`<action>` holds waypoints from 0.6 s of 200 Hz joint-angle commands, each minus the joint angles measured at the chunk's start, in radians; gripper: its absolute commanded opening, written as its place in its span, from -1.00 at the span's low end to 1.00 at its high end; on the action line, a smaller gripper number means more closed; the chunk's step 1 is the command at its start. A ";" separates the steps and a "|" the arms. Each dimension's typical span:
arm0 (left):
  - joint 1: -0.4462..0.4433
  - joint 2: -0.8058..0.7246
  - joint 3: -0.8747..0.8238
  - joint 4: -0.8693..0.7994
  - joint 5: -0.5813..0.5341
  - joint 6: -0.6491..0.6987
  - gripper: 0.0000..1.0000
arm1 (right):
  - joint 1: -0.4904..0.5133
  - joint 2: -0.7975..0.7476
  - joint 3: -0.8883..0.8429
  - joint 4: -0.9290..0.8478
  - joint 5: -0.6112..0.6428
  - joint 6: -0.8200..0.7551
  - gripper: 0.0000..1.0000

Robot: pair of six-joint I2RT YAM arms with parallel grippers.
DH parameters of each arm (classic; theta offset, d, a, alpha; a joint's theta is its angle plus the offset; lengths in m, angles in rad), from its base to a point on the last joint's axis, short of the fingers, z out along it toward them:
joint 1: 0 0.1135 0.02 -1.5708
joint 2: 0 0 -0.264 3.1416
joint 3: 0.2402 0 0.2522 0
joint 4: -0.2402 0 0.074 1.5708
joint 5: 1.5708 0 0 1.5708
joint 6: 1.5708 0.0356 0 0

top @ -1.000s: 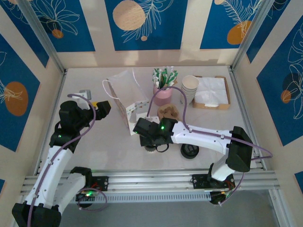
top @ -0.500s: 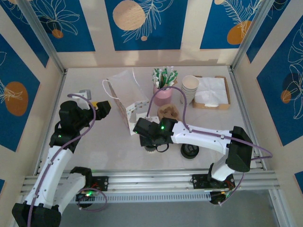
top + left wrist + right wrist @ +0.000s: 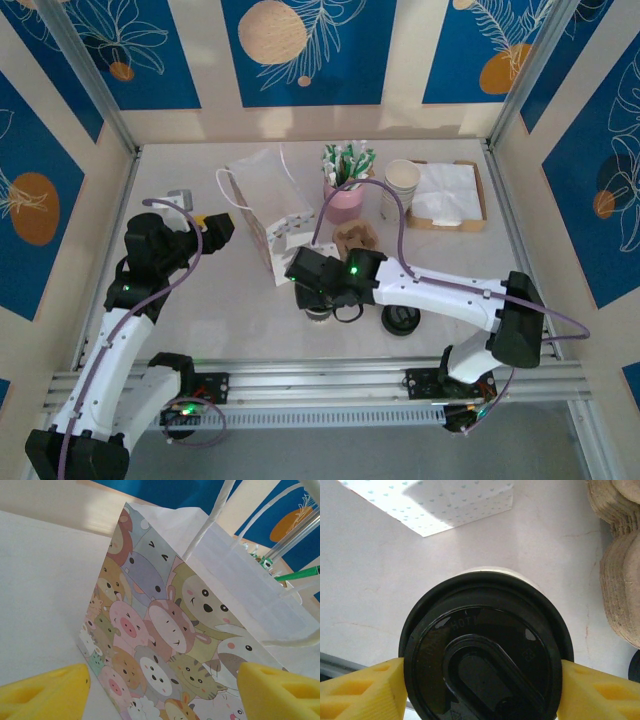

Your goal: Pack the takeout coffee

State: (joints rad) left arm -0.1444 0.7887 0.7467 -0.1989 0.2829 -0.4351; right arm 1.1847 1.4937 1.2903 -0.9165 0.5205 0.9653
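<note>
The takeout coffee (image 3: 485,650), a paper cup with a round black sip lid marked HOT, stands on the table (image 3: 322,312) in front of the paper bag. My right gripper (image 3: 482,682) reaches down over it (image 3: 326,298), its yellow fingers (image 3: 362,692) pressed against both sides of the lid. The white paper bag (image 3: 265,212) stands upright, its cartoon-animal side (image 3: 165,630) facing my left gripper (image 3: 165,692). That gripper (image 3: 216,226) is open, a short way left of the bag, with nothing between its fingers.
A brown pulp cup carrier (image 3: 355,238) lies just behind the coffee, its edge (image 3: 620,580) close by on the right. A low black lid stack (image 3: 400,320) sits right of the cup. A pink cup of stirrers (image 3: 345,195), stacked pale cups (image 3: 402,183) and a napkin tray (image 3: 447,195) are at the back.
The right arm's elbow and forearm have swung a little to the right, while its gripper stays over the coffee. The left arm has not moved.
</note>
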 commanded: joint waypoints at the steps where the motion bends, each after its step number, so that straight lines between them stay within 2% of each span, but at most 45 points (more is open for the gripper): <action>1: -0.002 -0.006 -0.008 -0.002 -0.005 0.015 0.55 | 0.009 -0.025 0.030 0.006 0.016 -0.019 0.40; 120: -0.002 -0.006 -0.009 -0.002 -0.005 0.016 0.54 | -0.023 0.097 0.025 -0.018 -0.001 -0.007 0.41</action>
State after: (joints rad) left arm -0.1444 0.7887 0.7467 -0.1989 0.2829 -0.4351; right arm 1.1671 1.5764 1.3014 -0.9104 0.5198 0.9539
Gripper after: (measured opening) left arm 0.773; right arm 0.706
